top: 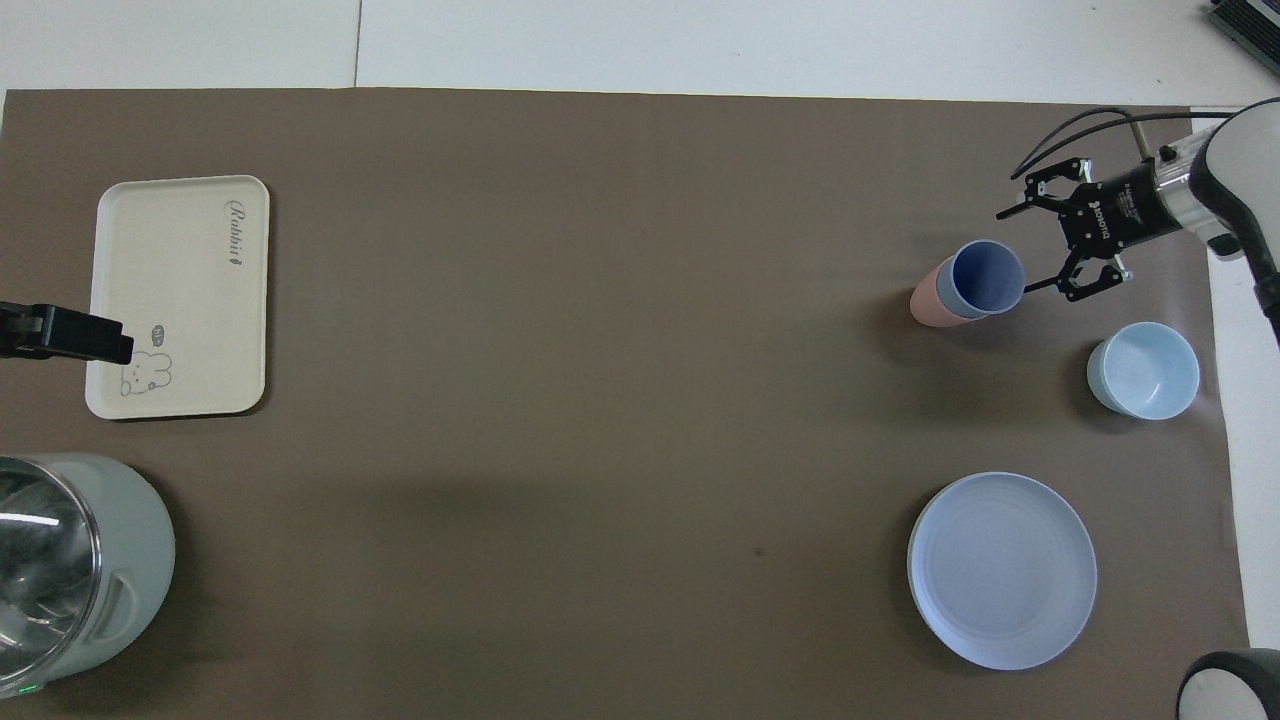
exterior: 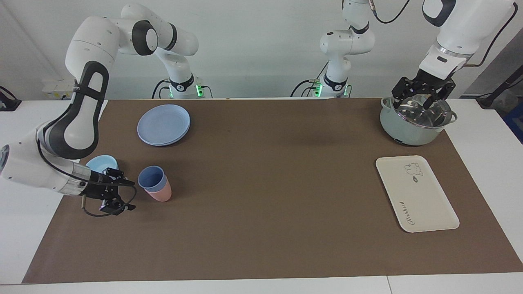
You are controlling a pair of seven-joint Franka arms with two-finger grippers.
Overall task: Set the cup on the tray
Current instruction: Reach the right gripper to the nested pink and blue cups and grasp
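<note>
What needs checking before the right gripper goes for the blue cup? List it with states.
1. Right gripper open: ok.
2. Right gripper beside the cup, not yet around it: ok.
3. Cup free to lift alone: not ok, it sits nested in the pink cup.
4. Bowl apart from the cup: ok.
5. Tray bare: ok.
6. Left gripper waits over the tray, away from the cup: ok.

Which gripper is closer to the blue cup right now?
Right. The right gripper sits open just beside the blue cup, which is nested in the pink cup. The left gripper hangs open over the tray at the left arm's end.
</note>
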